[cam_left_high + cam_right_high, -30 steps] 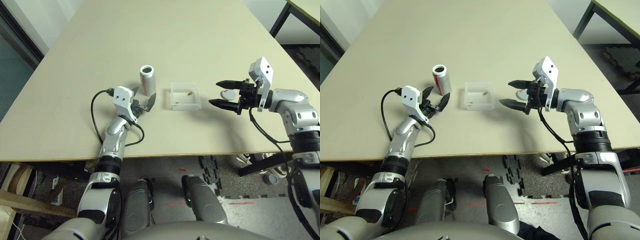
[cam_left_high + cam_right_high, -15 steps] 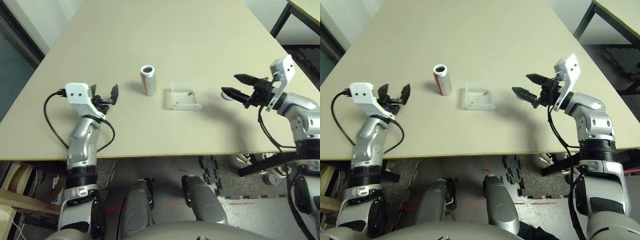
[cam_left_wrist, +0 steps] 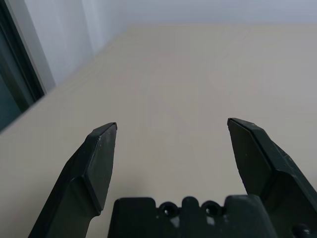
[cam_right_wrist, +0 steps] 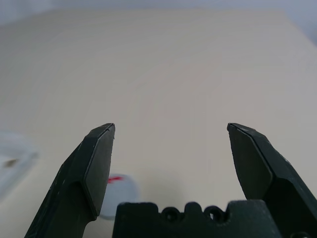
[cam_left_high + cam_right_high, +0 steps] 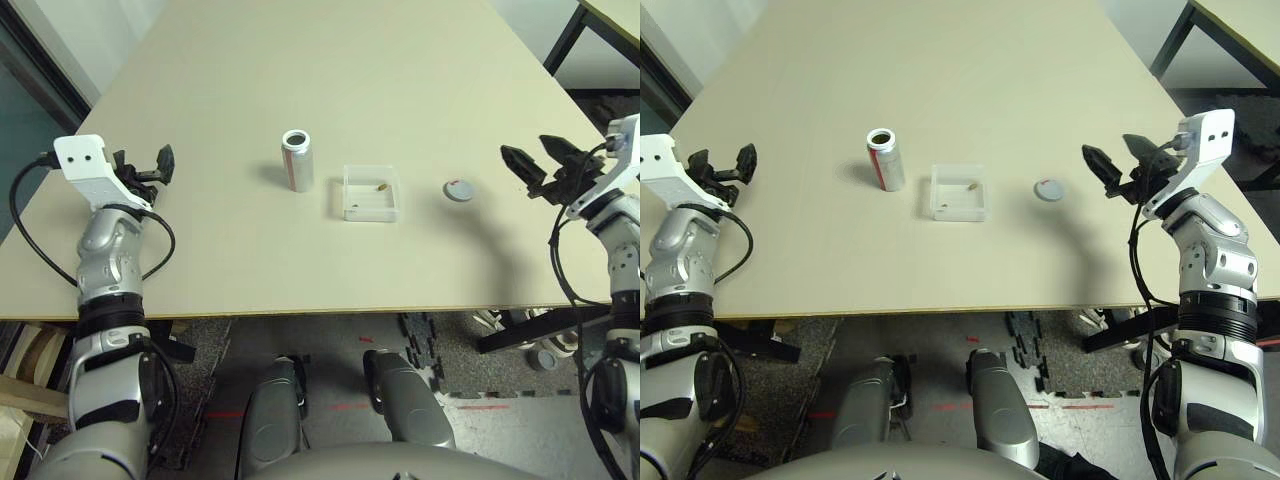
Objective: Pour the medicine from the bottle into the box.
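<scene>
The silver-grey bottle (image 5: pixel 297 159) stands upright and uncapped in the middle of the table. Just right of it sits the clear square box (image 5: pixel 371 193) with the small brownish medicine (image 5: pixel 381 186) lying inside it. The round grey lid (image 5: pixel 458 190) with a red mark lies flat further right. My left gripper (image 5: pixel 145 165) hangs open near the table's left edge, far from the bottle. Off to the far right, my right gripper (image 5: pixel 538 163) is open and empty, beyond the lid. The lid (image 4: pixel 117 195) and a corner of the box (image 4: pixel 12 161) appear low in the right wrist view.
The beige table (image 5: pixel 330 60) stretches far back. Its front edge runs just below the arms. A dark-legged second table (image 5: pixel 600 20) stands at the back right. A dark window frame (image 3: pixel 20 74) borders the left side.
Both arms have swung outward from the bottle and box: the left gripper to the table's left edge, the right one to the far right, uncovering the lid. Both stayed open.
</scene>
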### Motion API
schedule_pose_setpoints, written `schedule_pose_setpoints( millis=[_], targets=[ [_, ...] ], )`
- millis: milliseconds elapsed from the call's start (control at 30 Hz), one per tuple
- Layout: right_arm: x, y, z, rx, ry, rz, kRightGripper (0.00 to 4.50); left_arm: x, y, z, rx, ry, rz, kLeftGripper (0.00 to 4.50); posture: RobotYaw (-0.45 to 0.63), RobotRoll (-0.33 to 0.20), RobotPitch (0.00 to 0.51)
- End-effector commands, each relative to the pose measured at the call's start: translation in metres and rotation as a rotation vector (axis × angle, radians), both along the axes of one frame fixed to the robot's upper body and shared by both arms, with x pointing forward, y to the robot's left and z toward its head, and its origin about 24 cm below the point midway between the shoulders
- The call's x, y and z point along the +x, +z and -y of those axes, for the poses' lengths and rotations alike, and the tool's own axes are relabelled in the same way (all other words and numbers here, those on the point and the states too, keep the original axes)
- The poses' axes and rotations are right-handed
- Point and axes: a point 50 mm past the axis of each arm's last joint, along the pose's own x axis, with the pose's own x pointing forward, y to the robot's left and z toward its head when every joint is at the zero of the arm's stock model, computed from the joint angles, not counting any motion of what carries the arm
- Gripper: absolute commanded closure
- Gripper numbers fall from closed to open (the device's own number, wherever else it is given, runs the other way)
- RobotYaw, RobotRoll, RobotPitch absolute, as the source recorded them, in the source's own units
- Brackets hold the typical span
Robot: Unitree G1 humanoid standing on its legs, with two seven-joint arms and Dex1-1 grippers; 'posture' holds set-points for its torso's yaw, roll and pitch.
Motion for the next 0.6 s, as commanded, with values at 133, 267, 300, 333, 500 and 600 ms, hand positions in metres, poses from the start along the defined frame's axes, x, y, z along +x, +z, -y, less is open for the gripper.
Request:
schedule_pose_setpoints(
  millis=[133, 267, 300, 333, 500, 600],
  targets=[
    [-0.001, -0.001, 0.023, -0.009, -0.147, 0.012, 0.0, 0.0, 0.002, -0.021, 0.016, 0.052, -0.013, 0.02, -0.23, 0.0, 0.165],
    [0.002, -0.002, 0.026, -0.006, -0.173, 0.01, 0.0, 0.0, 0.005, -0.029, 0.018, 0.073, -0.018, 0.02, -0.21, 0.0, 0.18],
    [0.003, -0.002, 0.027, -0.006, -0.172, 0.01, 0.0, -0.001, 0.006, -0.03, 0.021, 0.074, -0.019, 0.02, -0.21, 0.0, 0.184],
    [0.004, -0.002, 0.026, -0.007, -0.169, 0.011, 0.0, 0.0, 0.007, -0.031, 0.024, 0.075, -0.021, 0.02, -0.21, 0.0, 0.19],
    [0.008, -0.005, 0.019, -0.011, -0.144, 0.009, 0.0, -0.001, 0.008, -0.034, 0.038, 0.076, -0.03, 0.02, -0.19, 0.0, 0.204],
    [0.009, -0.008, 0.017, -0.007, -0.134, 0.002, 0.0, 0.0, 0.008, -0.032, 0.045, 0.072, -0.026, 0.02, -0.18, 0.0, 0.203]
  ],
)
